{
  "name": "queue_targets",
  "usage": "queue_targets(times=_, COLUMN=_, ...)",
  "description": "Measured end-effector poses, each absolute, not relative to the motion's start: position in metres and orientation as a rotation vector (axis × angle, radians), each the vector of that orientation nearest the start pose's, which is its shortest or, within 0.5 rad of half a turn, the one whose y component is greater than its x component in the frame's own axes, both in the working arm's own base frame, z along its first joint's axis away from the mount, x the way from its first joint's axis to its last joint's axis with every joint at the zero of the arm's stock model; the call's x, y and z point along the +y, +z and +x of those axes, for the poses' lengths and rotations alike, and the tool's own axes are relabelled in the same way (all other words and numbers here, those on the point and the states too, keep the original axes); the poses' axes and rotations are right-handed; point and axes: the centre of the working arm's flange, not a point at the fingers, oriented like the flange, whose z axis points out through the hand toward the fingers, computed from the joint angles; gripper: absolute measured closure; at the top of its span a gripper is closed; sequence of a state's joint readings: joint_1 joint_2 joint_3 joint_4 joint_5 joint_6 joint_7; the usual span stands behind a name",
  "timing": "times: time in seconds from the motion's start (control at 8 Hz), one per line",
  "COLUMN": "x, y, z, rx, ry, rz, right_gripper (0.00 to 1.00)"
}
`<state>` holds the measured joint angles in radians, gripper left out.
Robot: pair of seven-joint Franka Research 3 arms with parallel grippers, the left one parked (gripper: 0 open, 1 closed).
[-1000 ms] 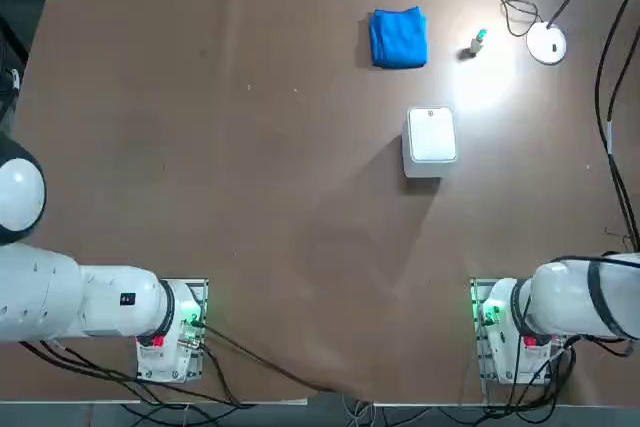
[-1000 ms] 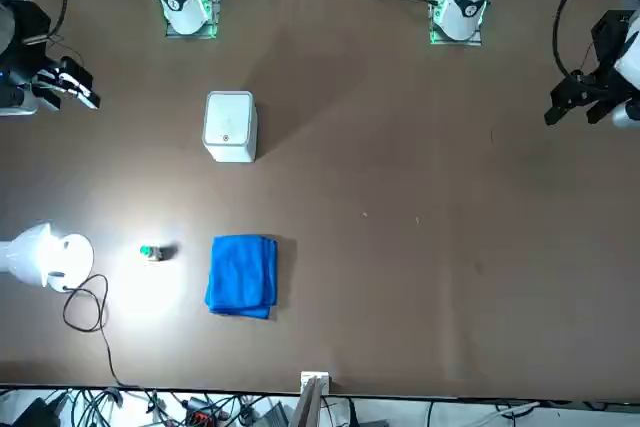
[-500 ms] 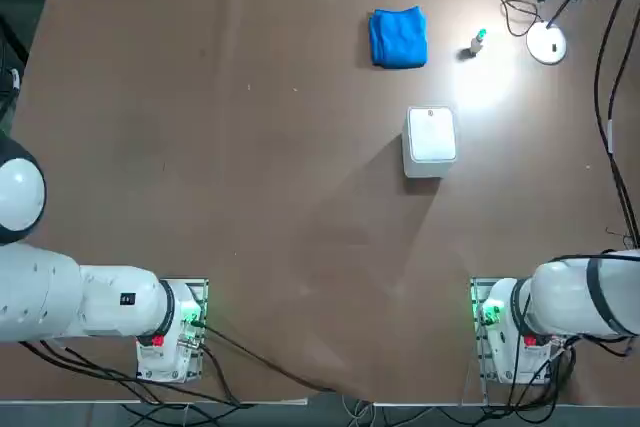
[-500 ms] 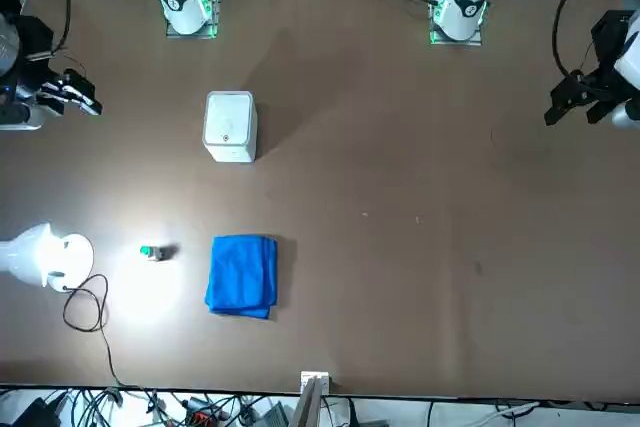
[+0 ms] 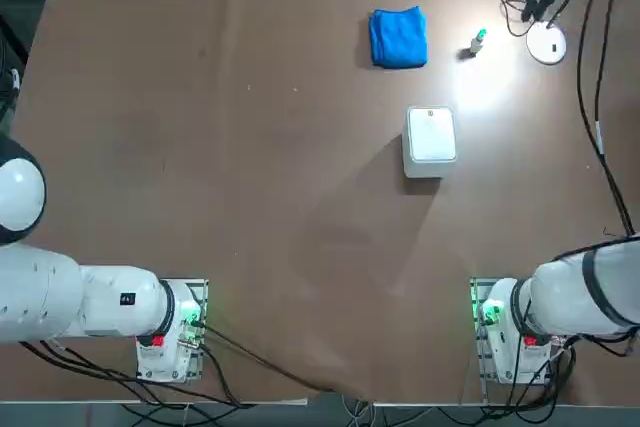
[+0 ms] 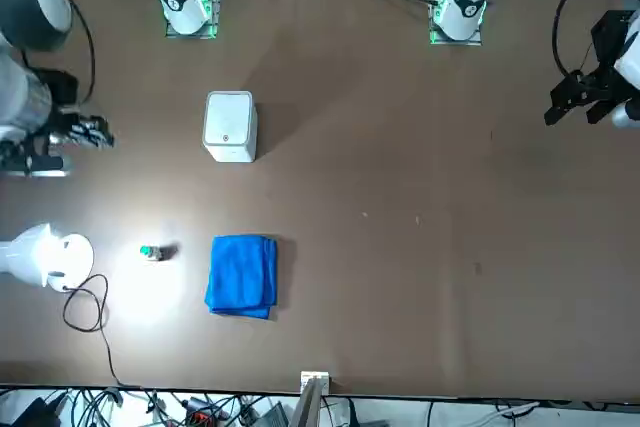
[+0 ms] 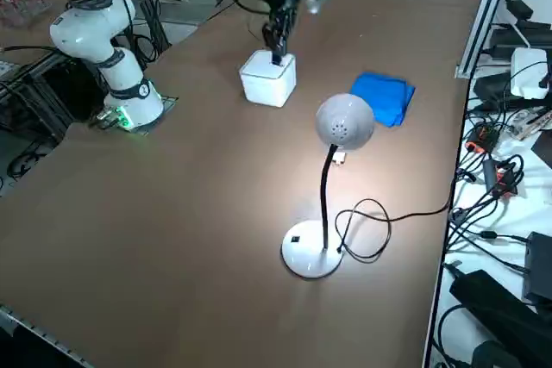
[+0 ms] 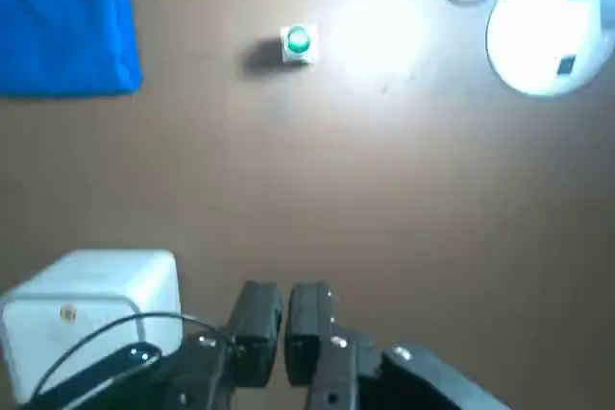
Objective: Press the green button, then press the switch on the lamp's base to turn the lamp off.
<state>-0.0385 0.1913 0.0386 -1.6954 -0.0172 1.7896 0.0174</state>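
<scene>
So here's where we are: our right gripper (image 8: 282, 319) is up in the air over the far right part of the table (image 5: 200, 147), fingers pressed together with only a thin slit between them and nothing held. From the side camera it hangs just above the white box (image 7: 269, 79); in the wrist view the box (image 8: 96, 300) sits right beside the fingers. In the front view the gripper (image 6: 95, 132) floats at the table's edge on our right side, well apart from the button.

The green button (image 8: 298, 42) stands on bare table, cap up, between the blue cloth (image 8: 65, 21) and the lamp's base (image 8: 553, 36). Overhead we see the same lineup: cloth (image 5: 398, 37), then button (image 5: 478, 42), then base (image 5: 547, 44), all in a row near the far edge. None of them touch each other.

The lamp (image 7: 332, 187) is on. There's a bright pool of light on the table around the button, and the head (image 7: 345, 122) is bent over on its thin black arm above that spot. The switch (image 8: 566, 65) shows as a small dark mark on the white disc; from the side it's a small dark square (image 7: 295, 240) on the base (image 7: 310, 256). A black cord (image 7: 379, 221) loops off the base toward the table edge.

We're not touching the button or the base.
</scene>
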Motion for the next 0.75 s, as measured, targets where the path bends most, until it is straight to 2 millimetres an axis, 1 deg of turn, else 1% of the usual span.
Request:
queue_targets(times=0.12, x=-0.005, y=0.445, z=0.628, rx=0.052, ry=0.076, rz=-3.149, right_gripper=0.98)
queue_targets(times=0.38, x=-0.007, y=0.386, z=0.655, rx=0.127, ry=-0.018, rz=-3.141, right_gripper=0.98)
queue_targets(times=0.5, x=-0.007, y=0.361, z=0.665, rx=0.146, ry=-0.06, rz=-3.137, right_gripper=0.98)
queue_targets(times=0.62, x=-0.007, y=0.341, z=0.672, rx=0.156, ry=-0.088, rz=-3.133, right_gripper=0.98)
queue_targets(times=0.75, x=-0.007, y=0.328, z=0.676, rx=0.161, ry=-0.112, rz=-3.13, right_gripper=0.98)
